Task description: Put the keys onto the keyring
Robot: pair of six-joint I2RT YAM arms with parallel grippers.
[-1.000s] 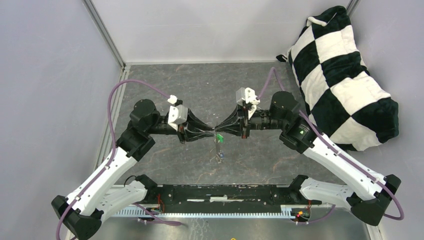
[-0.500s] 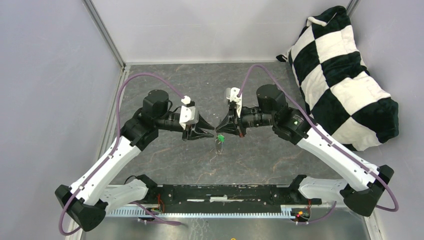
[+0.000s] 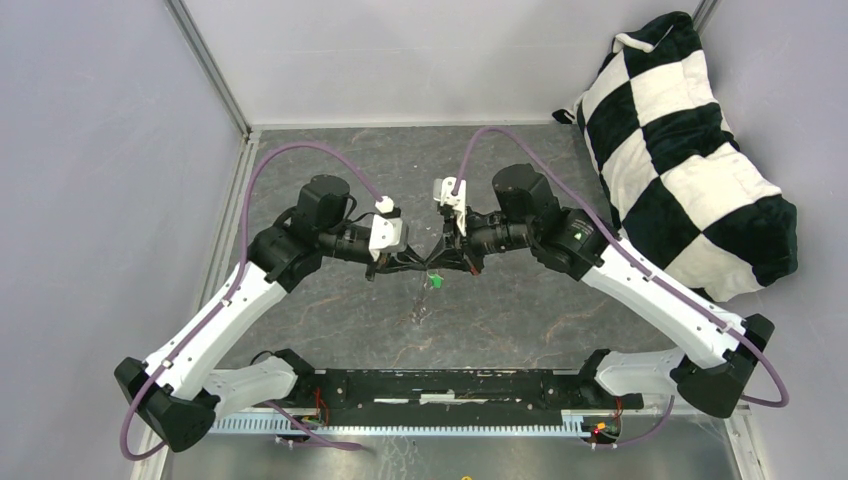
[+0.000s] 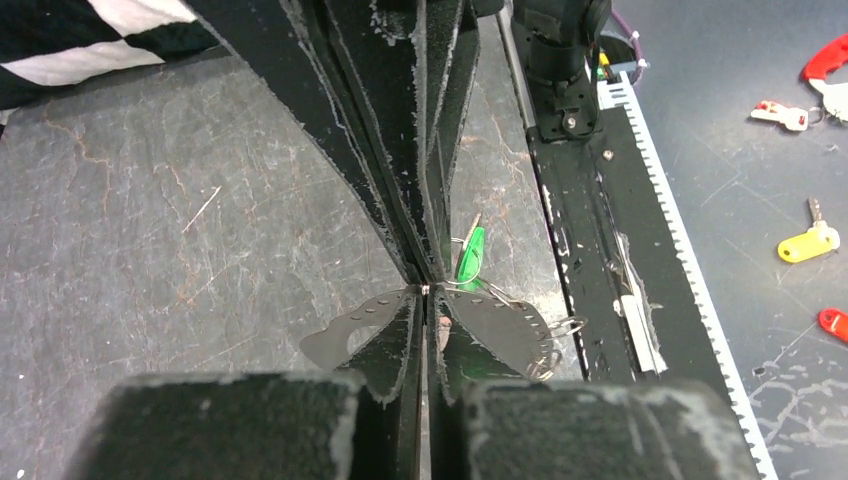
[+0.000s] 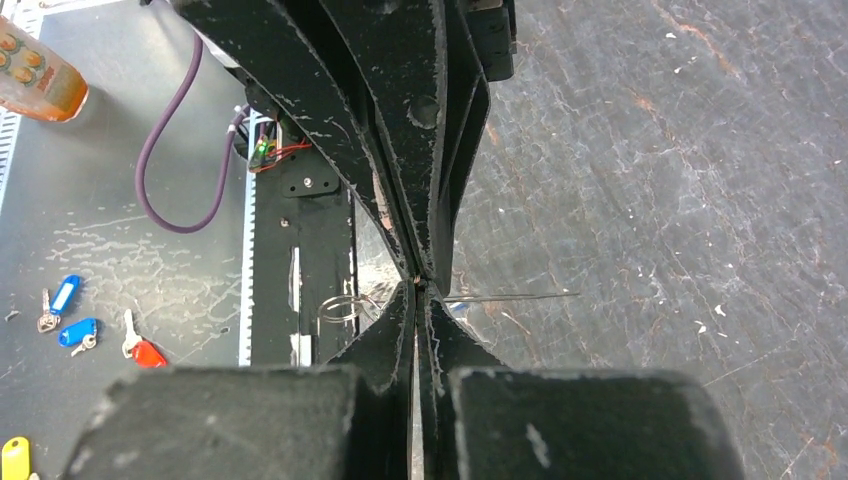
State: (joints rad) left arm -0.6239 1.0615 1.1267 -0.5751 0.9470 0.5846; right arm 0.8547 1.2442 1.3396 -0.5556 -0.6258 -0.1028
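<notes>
table (image 3: 330,170): dark, scuffed slab, walled on three sides. a checkered cushion (image 3: 690,150) slumps at the far right, well apart from the work.

arms: both reach in over the middle of the table and meet nose to nose, left arm (image 3: 230,300) from the left, right arm (image 3: 640,290) from the right. my read is the work is held up off the surface so the ring hangs free.

left gripper (image 4: 425,300): fingers pressed together, no gap, pinching the keyring at the very tip. right gripper (image 5: 418,290): same, clamped on the keyring, its tip touching the left one's. two pinches side by side look meant to steady or part a small ring.

keyring (image 4: 565,323): flat grey metal plate with holes and small wire rings along its edge, hanging from the pinch point toward the near side, between the two tips.

green key (image 4: 468,258): hangs just beside the pinch, head down on the near side; it seems to ride on the keyring, though i cannot confirm it is threaded. the blue key i cannot make out.

spare keys (image 5: 65,295) lie beyond the near edge.
</notes>
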